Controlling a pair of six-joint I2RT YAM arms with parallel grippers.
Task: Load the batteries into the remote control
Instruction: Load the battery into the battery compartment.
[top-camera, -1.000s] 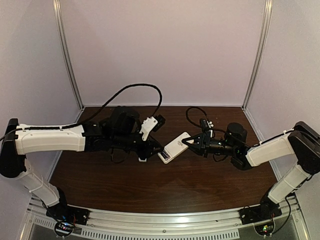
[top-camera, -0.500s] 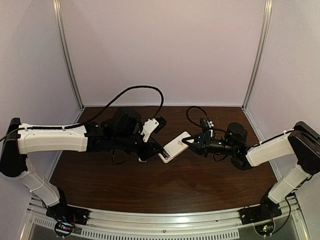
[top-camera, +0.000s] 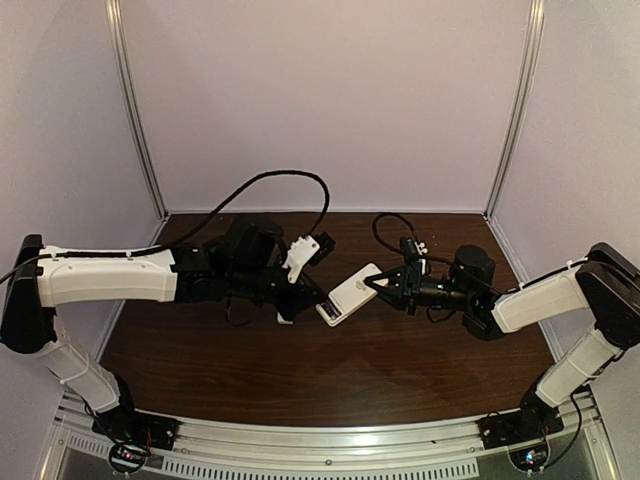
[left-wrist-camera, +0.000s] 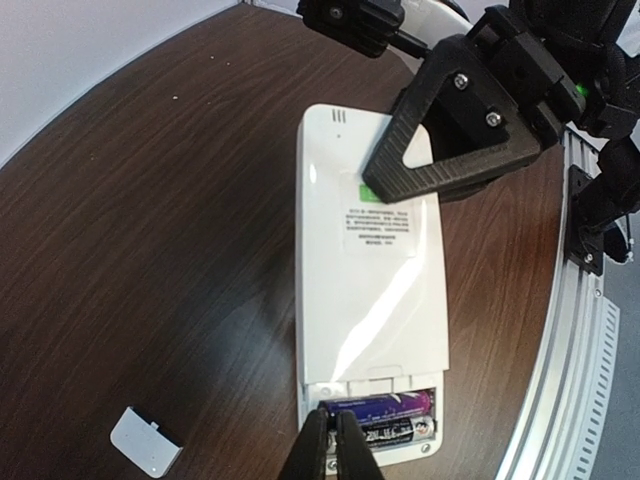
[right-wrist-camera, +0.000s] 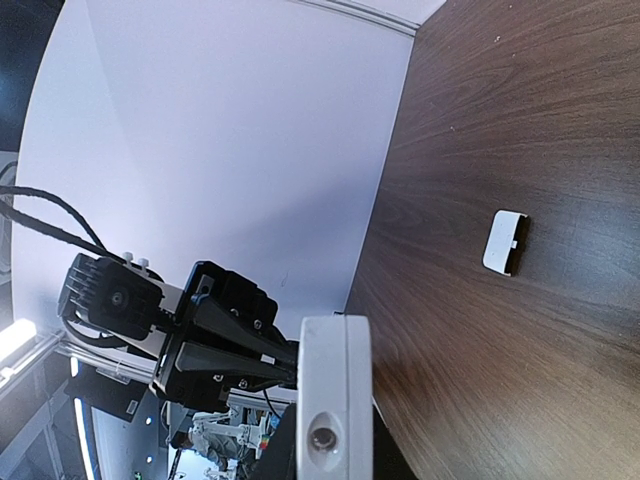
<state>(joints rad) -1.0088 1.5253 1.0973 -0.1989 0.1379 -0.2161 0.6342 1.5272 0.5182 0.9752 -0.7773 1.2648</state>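
Observation:
The remote control (left-wrist-camera: 370, 270) is held back side up above the table, with its battery bay open at the near end. Two batteries lie side by side in the bay, a purple one (left-wrist-camera: 385, 405) and a darker printed one (left-wrist-camera: 402, 430). My left gripper (left-wrist-camera: 333, 425) is shut, its tips touching the left ends of the batteries. My right gripper (top-camera: 380, 287) is shut on the remote's far end; its black fingers (left-wrist-camera: 450, 150) clamp it. The right wrist view shows the remote (right-wrist-camera: 335, 390) end-on. From above the remote (top-camera: 348, 294) hangs between both grippers.
The small white battery cover (left-wrist-camera: 145, 440) lies loose on the dark wooden table (top-camera: 330, 380), left of the remote; it also shows in the right wrist view (right-wrist-camera: 503, 242). A black cable (top-camera: 270, 180) loops behind the left arm. White walls enclose the table.
My left gripper has closed at the remote's open end. The right arm and the remote have not visibly moved.

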